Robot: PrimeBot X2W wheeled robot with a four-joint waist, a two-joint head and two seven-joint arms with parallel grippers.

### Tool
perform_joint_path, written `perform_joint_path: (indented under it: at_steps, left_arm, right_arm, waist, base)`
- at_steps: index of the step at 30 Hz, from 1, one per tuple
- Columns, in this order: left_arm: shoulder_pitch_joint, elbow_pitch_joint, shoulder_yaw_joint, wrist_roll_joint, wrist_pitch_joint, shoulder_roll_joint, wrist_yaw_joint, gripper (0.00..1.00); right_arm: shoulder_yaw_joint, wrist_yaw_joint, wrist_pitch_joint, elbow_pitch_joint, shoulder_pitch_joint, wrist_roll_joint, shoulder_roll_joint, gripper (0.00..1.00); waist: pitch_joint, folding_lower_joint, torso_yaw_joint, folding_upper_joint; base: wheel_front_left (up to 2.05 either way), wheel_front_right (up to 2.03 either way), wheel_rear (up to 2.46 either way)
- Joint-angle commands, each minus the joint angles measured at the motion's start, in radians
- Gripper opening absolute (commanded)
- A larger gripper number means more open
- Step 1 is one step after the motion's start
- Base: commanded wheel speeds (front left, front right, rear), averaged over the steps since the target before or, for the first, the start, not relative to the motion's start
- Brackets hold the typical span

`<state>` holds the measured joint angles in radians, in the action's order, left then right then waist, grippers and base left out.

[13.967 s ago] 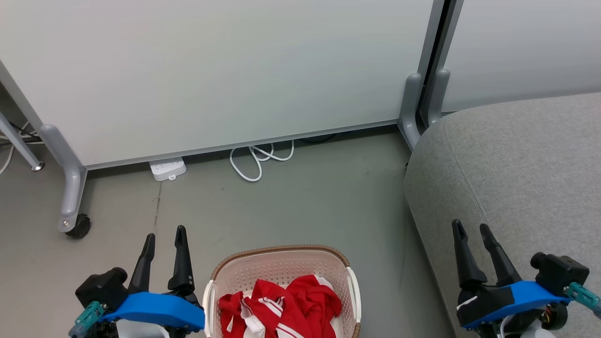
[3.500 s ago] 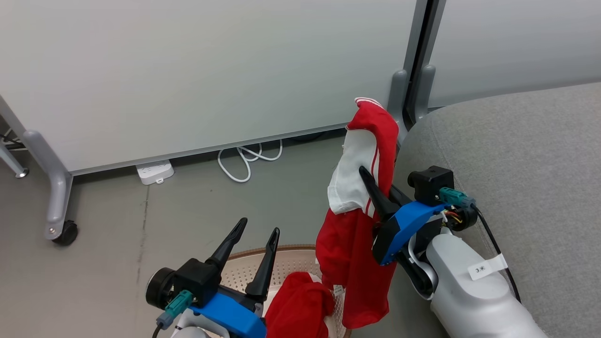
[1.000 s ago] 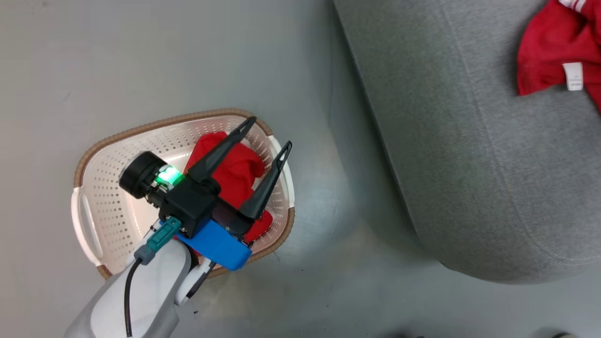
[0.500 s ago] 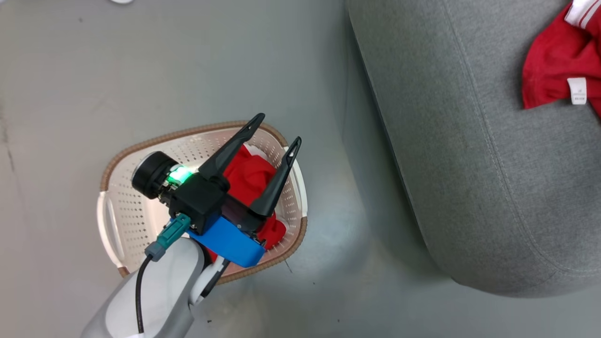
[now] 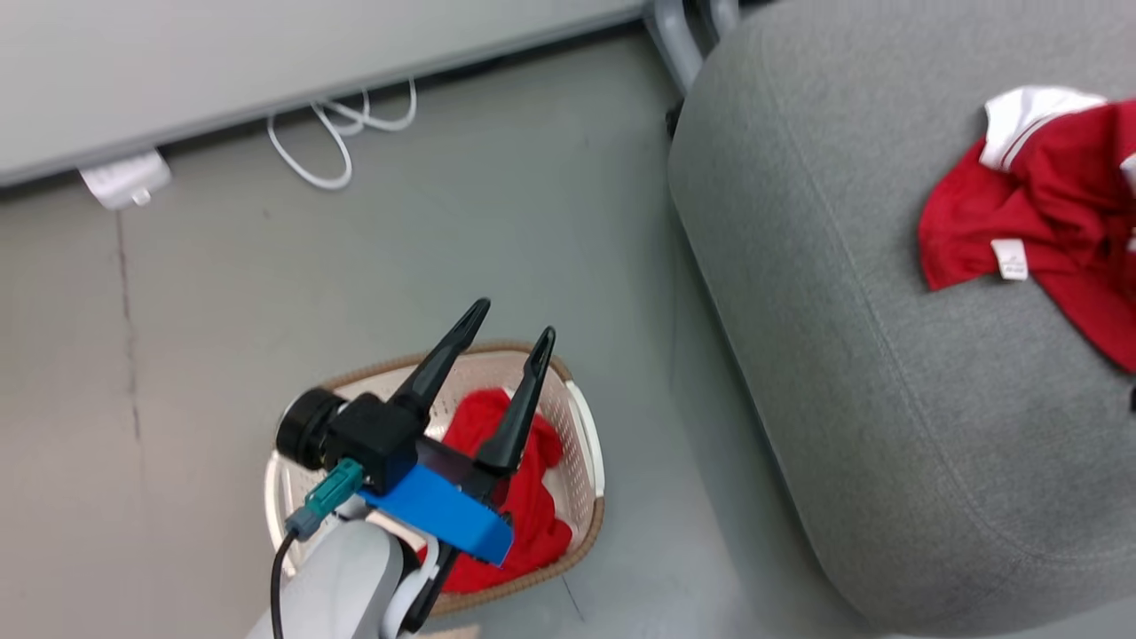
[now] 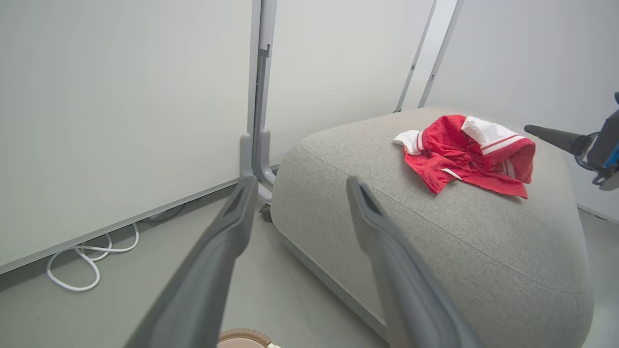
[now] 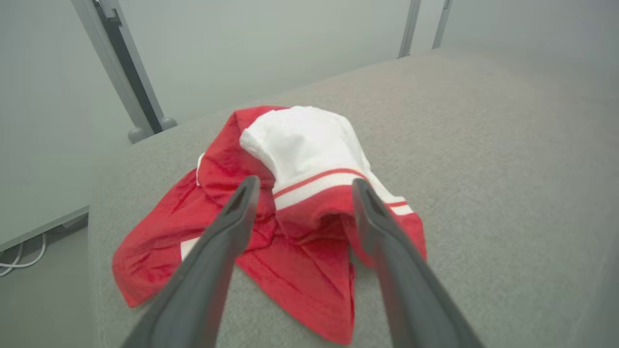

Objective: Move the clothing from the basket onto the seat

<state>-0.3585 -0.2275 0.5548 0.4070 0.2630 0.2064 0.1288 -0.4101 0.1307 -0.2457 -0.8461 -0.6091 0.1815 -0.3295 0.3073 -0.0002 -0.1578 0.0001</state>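
The left gripper [image 5: 516,318] has its two dark fingers spread with nothing between them. It hangs above the basket [image 5: 593,461], and in its wrist view it looks out toward the seat [image 6: 435,232], not down at the laundry. The right gripper [image 7: 305,182] is parted too, poised over the first garment [image 7: 159,241] but not clamping it. That garment lies crumpled on top of the seat, well in from the edge. The second garment [image 5: 532,519] is still bunched in the basket on the floor, just beside the seat.

The step in hand looks like the second pick. To do it well, the wrist should tip downward first. The fingers should then drop onto the highest fold of red cloth – clear of the brown rim – and bite deep enough to take several layers, so the garment does not slide out on the lift.

Compared with 3.5 s ago, the first garment no longer dangles from the right fingers – it rests on the cushion. Since half a second ago the head camera has swung, bringing the white cable [image 5: 337,142] into view.
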Motion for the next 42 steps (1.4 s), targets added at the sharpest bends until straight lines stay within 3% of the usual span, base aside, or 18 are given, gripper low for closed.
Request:
perform_joint_path:
  at_steps: [1,8,17,25,34,42]
  left_arm:
    - [0.014,-0.003,-0.008,0.003,0.003,-0.005,0.003,1.0]
    - [0.105,-0.02,-0.088,-0.006,0.003,-0.04,0.003,1.0]
    - [0.211,-0.043,-0.225,-0.035,0.003,-0.072,0.003,1.0]
    - [0.28,-0.063,-0.319,-0.066,0.003,-0.083,0.003,1.0]
    - [0.326,-0.08,-0.377,-0.087,0.003,-0.073,0.003,1.0]
    - [0.325,-0.087,-0.382,-0.091,0.003,-0.065,0.003,1.0]
  right_arm:
    - [0.006,0.0,0.004,0.009,0.028,-0.005,0.01,1.0]
    - [0.061,0.0,0.014,0.181,0.195,-0.083,0.077,1.0]
    - [0.119,0.0,0.082,0.535,0.399,-0.178,0.215,1.0]
    - [0.172,0.0,0.149,0.755,0.549,-0.192,0.271,1.0]
    - [0.244,0.0,0.172,0.837,0.642,-0.131,0.279,1.0]
    - [0.271,0.0,0.177,0.854,0.649,-0.106,0.279,1.0]
  waist:
    - [-0.059,0.0002,0.011,-0.0001]
    - [-0.154,0.0002,0.039,-0.0001]
    - [-0.243,0.0002,0.102,-0.0001]
    - [-0.286,0.0002,0.183,-0.0001]
    - [-0.309,0.0002,0.247,-0.0001]
    - [-0.309,0.0002,0.263,-0.0001]
  base:
    - [0.0,0.0,0.0]
    - [0.0,0.0,0.0]
    - [0.0,0.0,0.0]
    - [0.0,0.0,0.0]
    - [0.0,0.0,0.0]
    - [0.0,0.0,0.0]
